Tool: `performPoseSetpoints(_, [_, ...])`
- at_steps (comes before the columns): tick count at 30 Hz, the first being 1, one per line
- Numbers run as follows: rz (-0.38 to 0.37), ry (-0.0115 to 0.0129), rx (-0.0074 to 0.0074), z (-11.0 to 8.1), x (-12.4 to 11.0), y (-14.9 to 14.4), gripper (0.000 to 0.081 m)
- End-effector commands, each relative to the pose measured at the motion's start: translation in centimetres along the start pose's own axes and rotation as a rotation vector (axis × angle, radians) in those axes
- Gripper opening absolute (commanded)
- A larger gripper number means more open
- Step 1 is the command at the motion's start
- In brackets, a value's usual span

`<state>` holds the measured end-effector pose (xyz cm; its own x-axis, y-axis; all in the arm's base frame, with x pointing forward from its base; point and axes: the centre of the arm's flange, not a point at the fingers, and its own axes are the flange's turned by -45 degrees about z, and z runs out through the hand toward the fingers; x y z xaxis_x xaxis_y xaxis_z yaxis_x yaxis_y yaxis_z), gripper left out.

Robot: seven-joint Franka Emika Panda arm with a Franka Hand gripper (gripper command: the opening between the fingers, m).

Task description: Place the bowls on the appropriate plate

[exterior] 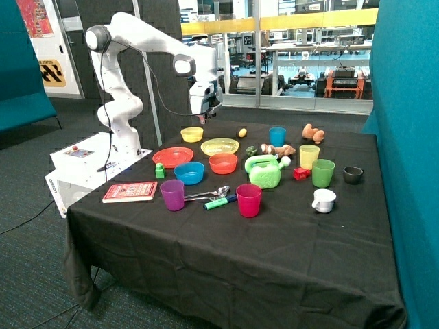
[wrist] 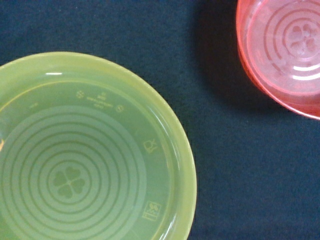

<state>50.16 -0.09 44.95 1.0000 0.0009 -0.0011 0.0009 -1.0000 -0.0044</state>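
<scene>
The gripper (exterior: 204, 114), grip state hidden, hovers above the yellow plate (wrist: 90, 155); neither bowl looks placed; orange-red bowl (wrist: 285, 55) at 2 o'clock needs grasping.

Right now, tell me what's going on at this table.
A Franka arm hangs its gripper above the far side of the table, near the yellow bowl and the yellow plate. It holds nothing that shows. The orange-red bowl sits on the cloth beside the yellow plate, not on the red plate. Both plates are bare, so neither bowl is placed yet.
</scene>
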Motion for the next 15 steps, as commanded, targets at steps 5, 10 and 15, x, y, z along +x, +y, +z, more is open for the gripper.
performPoseSetpoints(5, [-0.101, 0.0008, -0.0045, 0.2, 0.3, 0.1, 0.0568])
performPoseSetpoints(10, [-0.102, 0.0008, -0.0045, 0.3, 0.6, 0.2, 0.0357])
performPoseSetpoints(15, [-0.097, 0.0008, -0.0045, 0.4, 1.1, 0.1, 0.0345])
